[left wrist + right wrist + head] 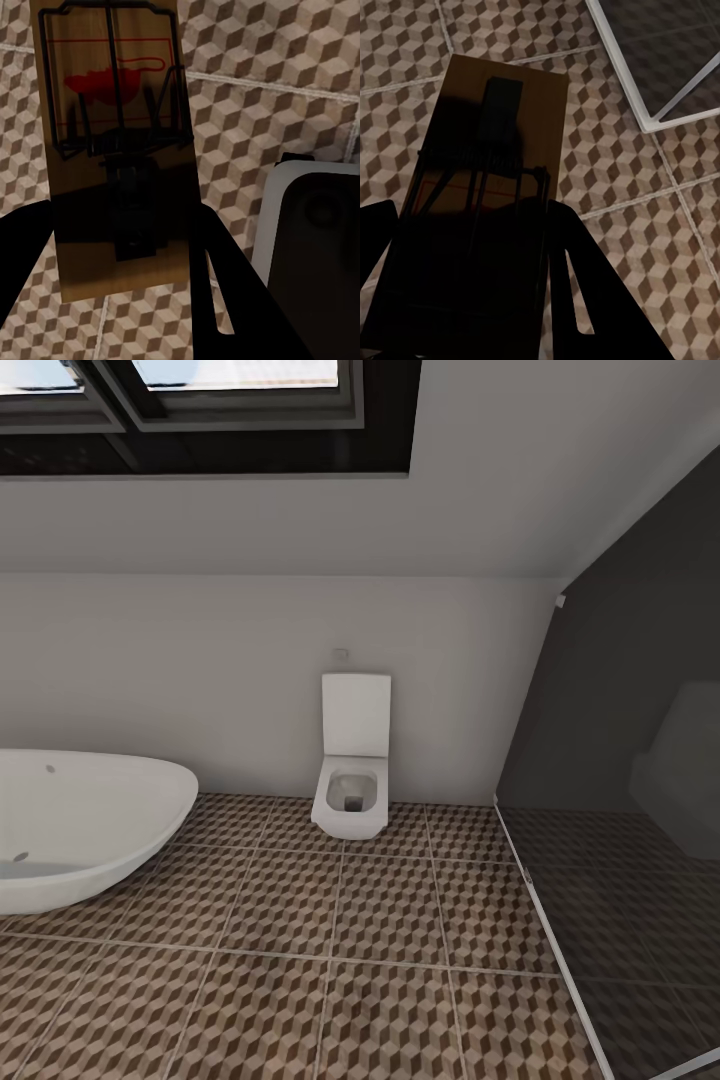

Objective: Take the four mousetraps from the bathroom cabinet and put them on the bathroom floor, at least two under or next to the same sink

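Observation:
In the left wrist view a tan wooden mousetrap with dark wire and a red spot sits between the dark fingers of my left gripper, which is shut on it above the cube-patterned bathroom floor. My right gripper is shut on a second mousetrap, also held over the floor tiles. The head view looks across the bathroom floor toward the far wall. The cabinet and the sink are out of view.
A white oval bathtub stands at the left and a square white toilet against the far wall. A dark glass shower partition with a white floor rail runs along the right. Skylights sit overhead. My base shows beside the left trap.

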Tool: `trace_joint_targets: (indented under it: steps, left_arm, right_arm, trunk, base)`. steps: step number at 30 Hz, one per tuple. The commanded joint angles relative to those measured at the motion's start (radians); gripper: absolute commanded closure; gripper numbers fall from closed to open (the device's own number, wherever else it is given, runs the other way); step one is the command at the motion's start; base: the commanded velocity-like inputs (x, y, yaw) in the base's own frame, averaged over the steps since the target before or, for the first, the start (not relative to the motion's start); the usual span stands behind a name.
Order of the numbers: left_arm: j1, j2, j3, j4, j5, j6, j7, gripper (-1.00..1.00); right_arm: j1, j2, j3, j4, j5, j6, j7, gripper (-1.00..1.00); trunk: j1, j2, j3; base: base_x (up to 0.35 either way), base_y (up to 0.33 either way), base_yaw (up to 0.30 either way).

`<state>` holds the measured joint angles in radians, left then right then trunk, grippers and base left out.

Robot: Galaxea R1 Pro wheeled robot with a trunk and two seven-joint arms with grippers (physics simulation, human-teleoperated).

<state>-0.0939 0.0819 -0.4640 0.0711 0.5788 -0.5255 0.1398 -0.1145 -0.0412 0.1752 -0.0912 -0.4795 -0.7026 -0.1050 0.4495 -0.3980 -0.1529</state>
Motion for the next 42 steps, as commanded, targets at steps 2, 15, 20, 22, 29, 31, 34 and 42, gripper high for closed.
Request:
trace_joint_targets:
  steps: [2,15,20,22,29,31,34,42]
  left_arm:
    - [-0.001,-0.001,-0.007,0.003,-0.002,-0.004,0.006,1.00]
    - [-0.001,-0.001,-0.007,0.003,-0.002,-0.003,0.006,1.00]
    - [-0.001,-0.001,-0.007,0.003,-0.002,-0.003,0.006,1.00]
    - [-0.001,-0.001,-0.007,0.003,-0.002,-0.004,0.006,1.00]
    - [-0.001,-0.001,-0.007,0.003,-0.002,-0.004,0.006,1.00]
    - [-0.001,-0.001,-0.007,0.003,-0.002,-0.004,0.006,1.00]
    - [-0.001,-0.001,-0.007,0.003,-0.002,-0.004,0.006,1.00]
    - [-0.001,-0.001,-0.007,0.003,-0.002,-0.004,0.006,1.00]
  right_arm:
    - [-0.001,0.000,0.009,0.000,-0.002,-0.002,-0.009,1.00]
    - [-0.001,0.000,0.009,-0.001,-0.002,-0.002,-0.009,1.00]
    - [-0.001,0.000,0.009,0.000,-0.002,-0.002,-0.009,1.00]
    - [-0.001,0.000,0.009,-0.001,-0.002,-0.002,-0.009,1.00]
    - [-0.001,0.000,0.009,0.000,-0.002,-0.002,-0.009,1.00]
    - [-0.001,0.000,0.009,0.000,-0.002,-0.002,-0.009,1.00]
    - [-0.001,0.000,0.009,0.000,-0.002,-0.002,-0.009,1.00]
    - [-0.001,0.000,0.009,0.000,-0.002,-0.002,-0.009,1.00]
  trunk:
    - [0.001,-0.002,-0.002]
    - [0.001,-0.002,-0.002]
    - [0.001,-0.002,-0.002]
    - [0.001,-0.002,-0.002]
    - [0.001,-0.002,-0.002]
    - [0.001,-0.002,-0.002]
    - [0.001,-0.002,-0.002]
    - [0.001,-0.002,-0.002]
  base:
    - [0.000,0.000,0.000]
    - [0.000,0.000,0.000]
    - [0.000,0.000,0.000]
    - [0.000,0.000,0.000]
    - [0.000,0.000,0.000]
    - [0.000,0.000,0.000]
    - [0.000,0.000,0.000]
    - [0.000,0.000,0.000]
